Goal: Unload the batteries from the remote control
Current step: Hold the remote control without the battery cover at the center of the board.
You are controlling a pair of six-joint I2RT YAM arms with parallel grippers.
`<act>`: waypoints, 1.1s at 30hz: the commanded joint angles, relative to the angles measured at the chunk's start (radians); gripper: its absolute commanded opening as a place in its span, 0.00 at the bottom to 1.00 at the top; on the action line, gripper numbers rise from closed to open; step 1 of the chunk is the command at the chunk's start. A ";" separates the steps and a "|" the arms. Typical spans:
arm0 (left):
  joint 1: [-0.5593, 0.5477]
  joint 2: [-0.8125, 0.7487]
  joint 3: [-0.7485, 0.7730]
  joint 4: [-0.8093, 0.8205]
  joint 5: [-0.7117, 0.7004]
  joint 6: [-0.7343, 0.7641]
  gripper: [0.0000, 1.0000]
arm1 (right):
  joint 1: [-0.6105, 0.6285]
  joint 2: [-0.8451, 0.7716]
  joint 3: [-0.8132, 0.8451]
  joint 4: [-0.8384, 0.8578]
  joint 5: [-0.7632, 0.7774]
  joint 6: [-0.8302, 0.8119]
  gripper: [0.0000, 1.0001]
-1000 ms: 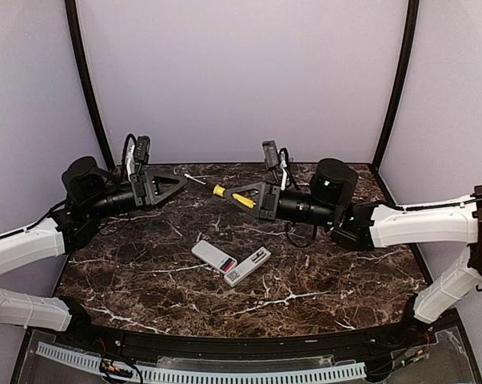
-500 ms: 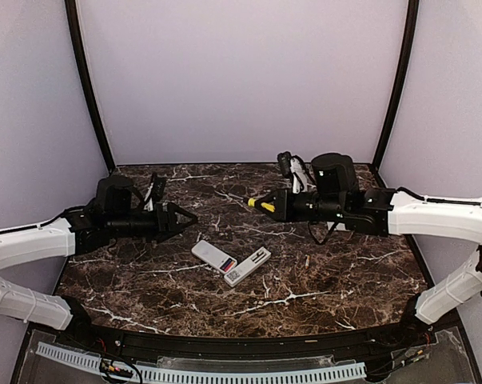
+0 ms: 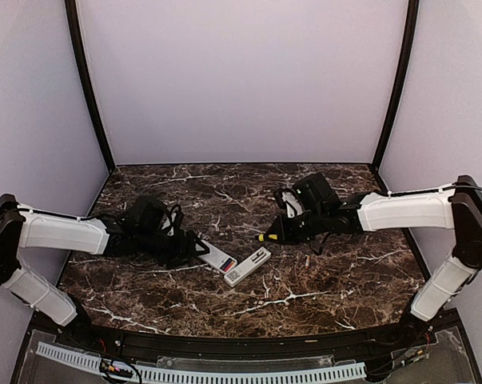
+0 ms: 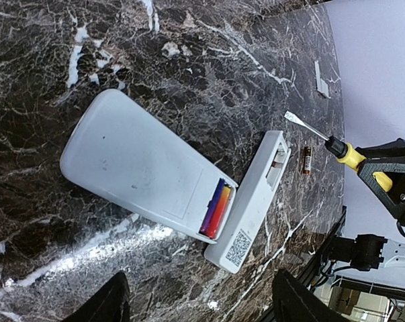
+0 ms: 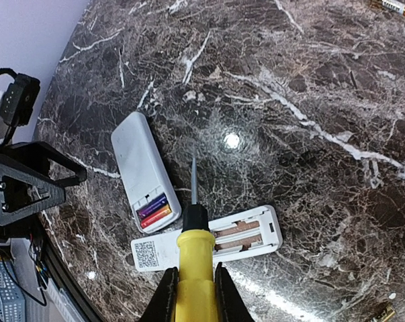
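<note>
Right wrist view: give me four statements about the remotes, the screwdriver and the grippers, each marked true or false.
The right gripper is shut on the yellow-handled screwdriver. True.
Both remotes' battery bays are empty. False: the plain remote holds batteries; only the QR-code remote is empty.
The screwdriver's tip is inside a bay. False: it is over the table, beside the plain remote.
The left gripper is open. True.
</note>
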 commanded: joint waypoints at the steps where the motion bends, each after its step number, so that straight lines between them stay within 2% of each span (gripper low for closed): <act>1: -0.001 0.040 0.021 0.009 0.011 -0.005 0.73 | 0.003 0.048 0.044 -0.031 -0.054 -0.048 0.00; 19: 0.006 0.165 0.035 0.083 0.017 0.007 0.74 | 0.059 0.177 0.126 -0.051 -0.125 -0.104 0.00; 27: 0.013 0.206 0.035 0.117 0.024 0.013 0.73 | 0.075 0.184 0.134 -0.058 -0.113 -0.102 0.00; 33: 0.016 0.224 0.039 0.124 0.023 0.019 0.73 | 0.084 0.184 0.138 -0.050 -0.161 -0.107 0.00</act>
